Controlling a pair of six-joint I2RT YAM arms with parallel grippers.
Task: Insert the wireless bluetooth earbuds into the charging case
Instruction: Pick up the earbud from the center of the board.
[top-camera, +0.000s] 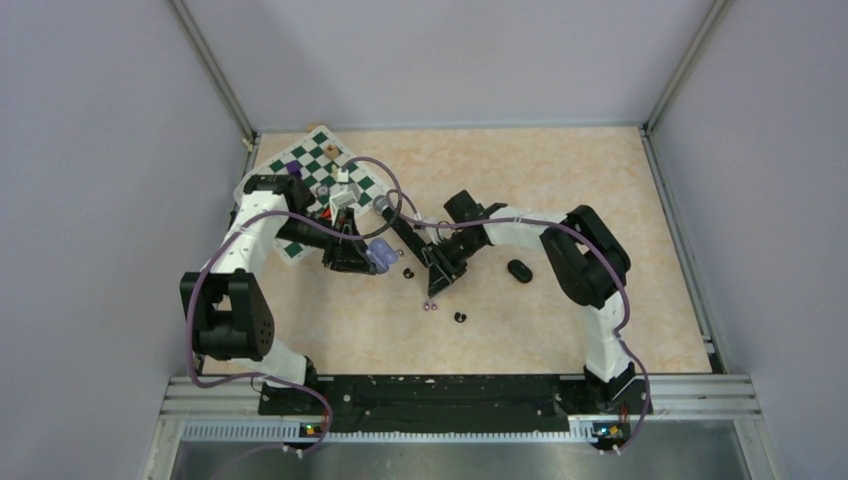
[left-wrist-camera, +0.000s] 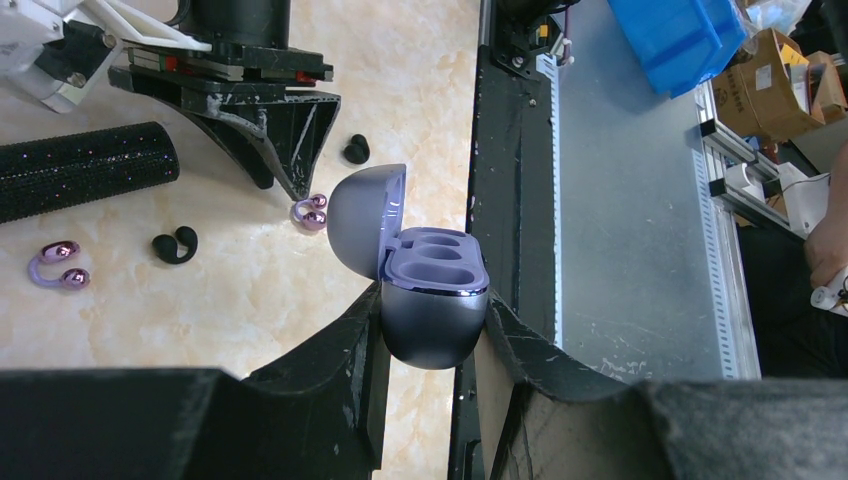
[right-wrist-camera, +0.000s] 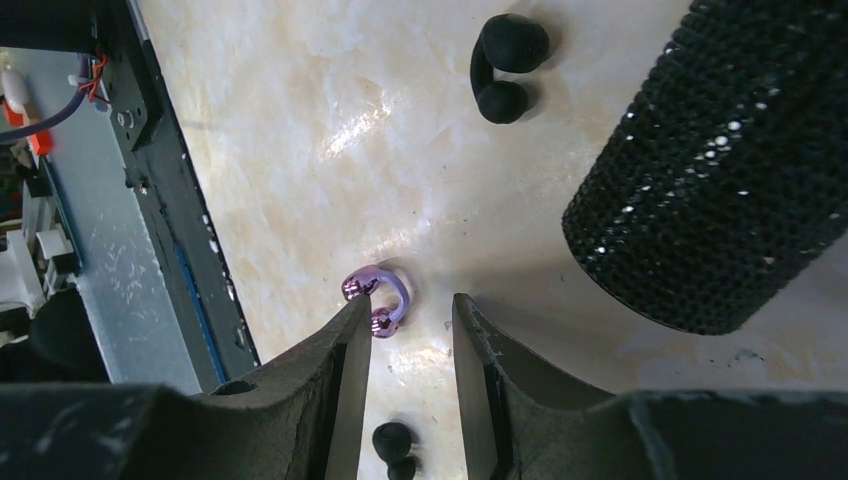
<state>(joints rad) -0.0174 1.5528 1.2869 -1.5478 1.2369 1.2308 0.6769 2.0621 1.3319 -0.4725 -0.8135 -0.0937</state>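
Four buds lay on the table (top-camera: 600, 200), two purple and two black, along with one case, one mic (left-wrist-camera: 80, 180) and one chessboard (top-camera: 318, 160). Each bud was a tiny C-shaped clip, two beads joined by a curved bridge. The purple ones had a metallic shine on the beads and the black ones were plain dark. One purple bud (right-wrist-camera: 378, 298) lay at the tips of the right gripper (right-wrist-camera: 410, 305), touching the end of one finger and partly in the gap. The other purple bud (left-wrist-camera: 57, 265) lay near the mic, with a black bud (left-wrist-camera: 175, 245) just beside it. The second black bud (left-wrist-camera: 355, 150) lay on the rail side of the right gripper's fingers. The purple case (left-wrist-camera: 435, 265) was a glossy oval shell with its lid hinged open and three oval wells showing. The left gripper (left-wrist-camera: 432, 340) was clamped tight on its lower half. The black case (top-camera: 518, 270) lay shut on the table, close to the right arm. The left arm rose from its base, bent at the elbow and reached rightward past the chessboard's corner, with the case at its tip. The right arm was folded with its elbow out to the right and its forearm reaching left toward mid-table. Its gripper was tipped down at the surface, jaws partly apart and gripping nothing.
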